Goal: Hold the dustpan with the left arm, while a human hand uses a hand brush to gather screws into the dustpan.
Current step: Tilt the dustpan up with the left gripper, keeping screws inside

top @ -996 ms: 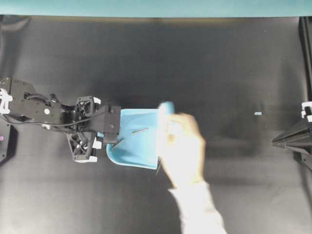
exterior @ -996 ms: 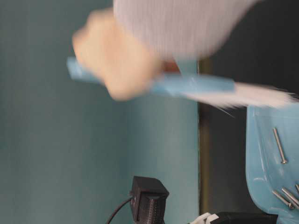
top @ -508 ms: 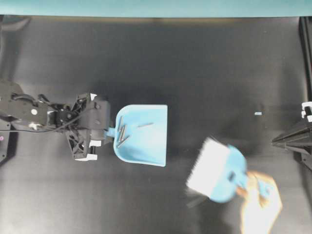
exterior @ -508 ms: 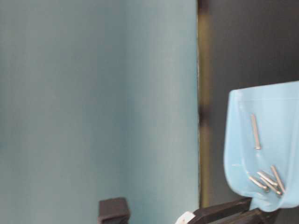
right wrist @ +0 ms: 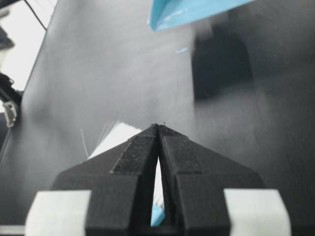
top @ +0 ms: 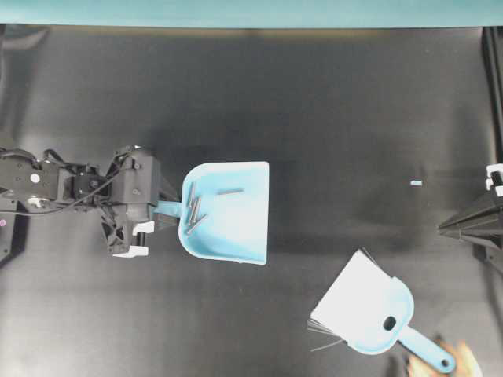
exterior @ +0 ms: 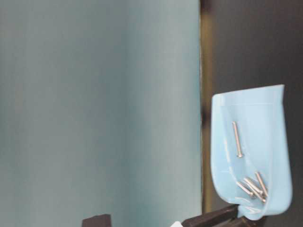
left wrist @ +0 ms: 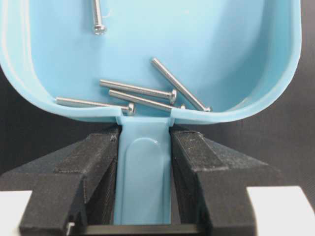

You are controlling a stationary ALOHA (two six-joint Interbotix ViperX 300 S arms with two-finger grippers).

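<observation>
The blue dustpan is left of centre, its mouth facing right. My left gripper is shut on its short handle, one black finger on each side. Several grey screws lie in a heap at the handle end of the pan, and one more lies further in. In the table-level view the dustpan shows the same screws. The hand brush is at the bottom right, bristles toward the pan. Only the fingertips of the human hand show, by the handle's end. My right gripper is shut and empty.
A tiny pale blue speck lies on the black mat at the right. The right arm rests at the right edge. A teal wall runs along the far side. The dustpan casts a dark shadow on the mat.
The hand has carried the brush from the pan's mouth away to the bottom right and has almost left the view. My left arm has drawn the dustpan slightly left, and the screws have slid toward the handle end.
</observation>
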